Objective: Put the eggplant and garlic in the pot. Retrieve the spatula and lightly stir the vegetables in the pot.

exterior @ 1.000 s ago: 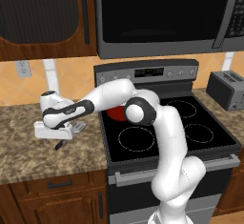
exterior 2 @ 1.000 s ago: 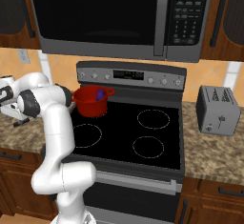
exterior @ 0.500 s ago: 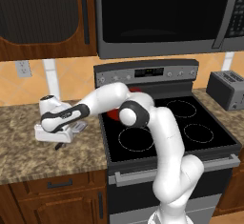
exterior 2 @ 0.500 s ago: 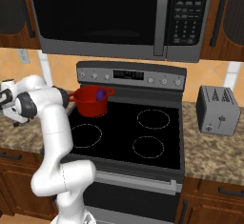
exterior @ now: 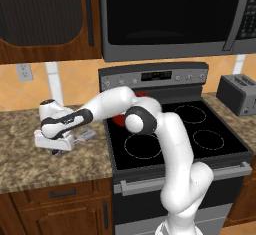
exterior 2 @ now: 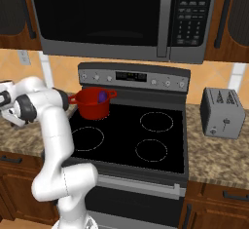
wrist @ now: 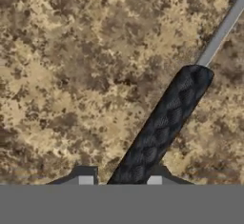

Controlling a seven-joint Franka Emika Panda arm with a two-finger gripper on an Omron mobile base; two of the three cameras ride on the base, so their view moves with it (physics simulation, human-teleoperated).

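My gripper (wrist: 120, 179) is down on the granite counter left of the stove, and in the left base view the gripper (exterior: 55, 150) points at the countertop. The spatula lies flat there: its black handle (wrist: 164, 123) runs up between my fingertips (wrist: 86, 179), which stand close on both sides of it, and the thin metal shaft (wrist: 221, 31) goes on beyond. Its silver head (exterior: 86, 135) pokes out beside the hand. The red pot (exterior 2: 92, 104) stands on the back left burner with the purple eggplant (exterior 2: 102, 96) inside. The garlic is hidden.
The black cooktop (exterior 2: 146, 140) lies right of the counter (exterior: 30, 166), with a microwave (exterior 2: 112, 13) overhead. A silver toaster (exterior 2: 222, 113) stands on the far right counter. My arm's elbow (exterior: 140, 120) hangs over the front left burner.
The jaws have closed in from wide open onto the spatula's handle. The hand has sunk slightly toward the counter; pot and eggplant have not moved.
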